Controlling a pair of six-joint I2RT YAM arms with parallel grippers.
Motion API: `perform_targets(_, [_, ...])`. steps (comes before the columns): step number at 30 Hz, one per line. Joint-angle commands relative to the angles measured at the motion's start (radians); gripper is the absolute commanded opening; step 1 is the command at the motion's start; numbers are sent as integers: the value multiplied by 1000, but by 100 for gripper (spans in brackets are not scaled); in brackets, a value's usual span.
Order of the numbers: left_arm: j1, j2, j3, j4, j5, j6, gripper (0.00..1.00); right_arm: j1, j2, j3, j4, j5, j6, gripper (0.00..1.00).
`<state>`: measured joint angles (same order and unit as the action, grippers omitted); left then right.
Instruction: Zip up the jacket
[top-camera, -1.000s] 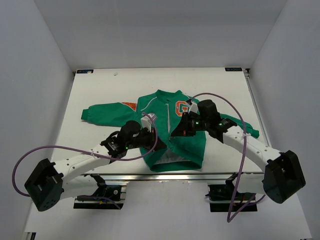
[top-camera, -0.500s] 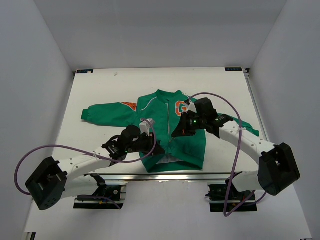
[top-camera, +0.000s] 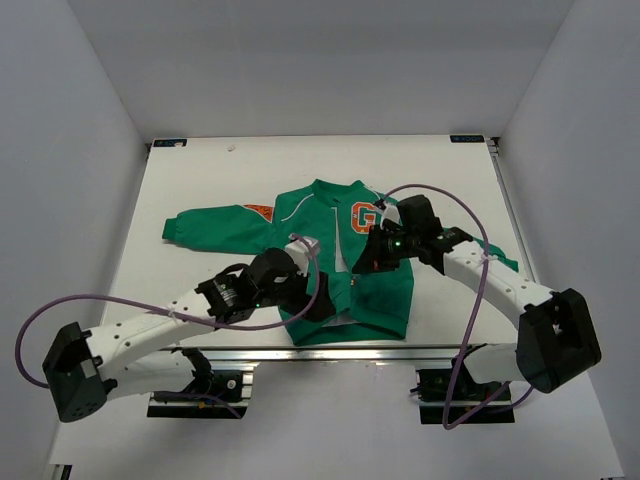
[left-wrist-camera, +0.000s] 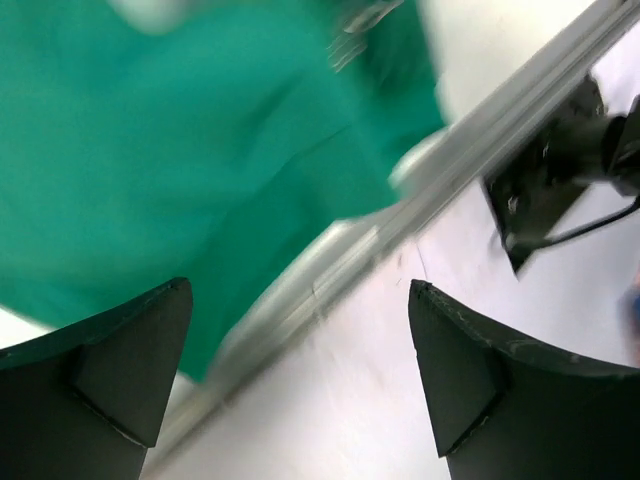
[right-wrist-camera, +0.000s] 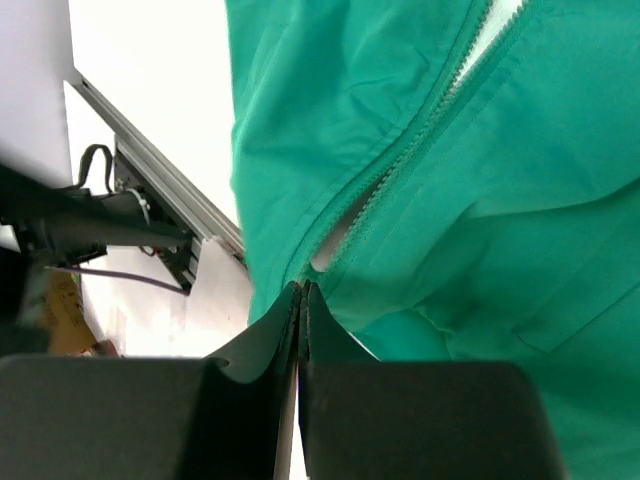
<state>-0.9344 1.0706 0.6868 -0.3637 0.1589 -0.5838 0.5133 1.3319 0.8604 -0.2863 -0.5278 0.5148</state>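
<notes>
On the white table (top-camera: 200, 170), seen from the top camera, the jacket (top-camera: 320, 215) lies flat on its back near the middle, collar towards the far wall and ribbed hem at the near edge. It is green, with an orange G patch (top-camera: 363, 214) on the chest and an orange patch (top-camera: 260, 211) on the sleeve stretched out to your left. Plain pale grey walls close in the table on three sides. A metal rail (top-camera: 330, 352) runs along the near edge. Your left gripper (top-camera: 318, 300) sits low over the jacket's lower left front, near the hem. Your right gripper (top-camera: 362, 262) rests on the front opening, below the G patch. Purple cables (top-camera: 120, 297) loop from both arms.

From the left wrist camera, the picture is smeared by motion. The left gripper (left-wrist-camera: 300, 370) stands wide, its two dark fingers (left-wrist-camera: 130, 370) far apart at the bottom corners. Beyond them is a blur of green jacket (left-wrist-camera: 180, 150) at upper left, and the rail (left-wrist-camera: 420, 190) cutting across on a slant.

From the right wrist camera, the right gripper (right-wrist-camera: 301, 300) is clamped tight, its fingers pressed flat together. Their tips touch the jacket (right-wrist-camera: 450, 200) right where the two zip edges (right-wrist-camera: 420, 130) meet; above that point the edges part and show pale lining. You cannot tell whether anything is pinched between the tips. The white table (right-wrist-camera: 150, 80) and the rail (right-wrist-camera: 160, 180) show at left.
</notes>
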Motion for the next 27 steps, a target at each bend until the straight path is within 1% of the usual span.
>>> perform_targets(1, [-124,-44,149,-44,-327,212,98,2,-28,151,-85,-6,-81,0])
perform_targets(2, [-203,-38,166,-28,-379,255,98,2,-28,170,-94,-14,-84,0])
perform_targets(3, [-242,-25,178,-18,-424,298,98,2,-27,192,-115,-14,-82,0])
perform_targets(4, [-283,18,213,-18,-468,391,98,2,-23,230,-128,-15,-79,0])
perform_targets(5, [-367,49,236,-39,-616,427,98,2,-19,253,-163,-24,-88,0])
perform_targets(7, [-431,127,282,-69,-784,475,98,2,4,294,-201,-9,-90,0])
perform_targets(8, [-473,211,333,-117,-900,508,98,2,12,327,-217,-5,-88,0])
perform_targets(10, [-498,290,370,-156,-1011,519,98,2,26,339,-235,-17,-88,0])
perform_targets(11, [-506,354,388,-185,-1097,521,98,1,27,344,-237,-37,-85,0])
perform_targets(14, [-511,435,401,-196,-1160,526,98,1,35,351,-240,-55,-84,0])
perform_targets(15, [-512,446,399,-195,-1208,521,98,2,38,358,-243,-57,-88,0])
perform_targets(16, [-514,448,395,-182,-1219,533,98,1,38,358,-246,-58,-91,0])
perform_targets(19, [-521,430,373,-115,-1213,577,98,1,43,355,-249,-60,-96,0])
perform_targets(20, [-529,417,366,-69,-1213,588,98,1,49,353,-251,-64,-99,0])
perform_targets(22, [-531,378,320,-2,-1230,677,98,1,53,353,-251,-69,-102,0])
perform_targets(24, [-532,356,298,74,-1233,720,98,1,61,354,-252,-74,-104,0])
perform_targets(27, [-532,333,286,146,-1184,785,98,1,73,353,-251,-106,-105,0])
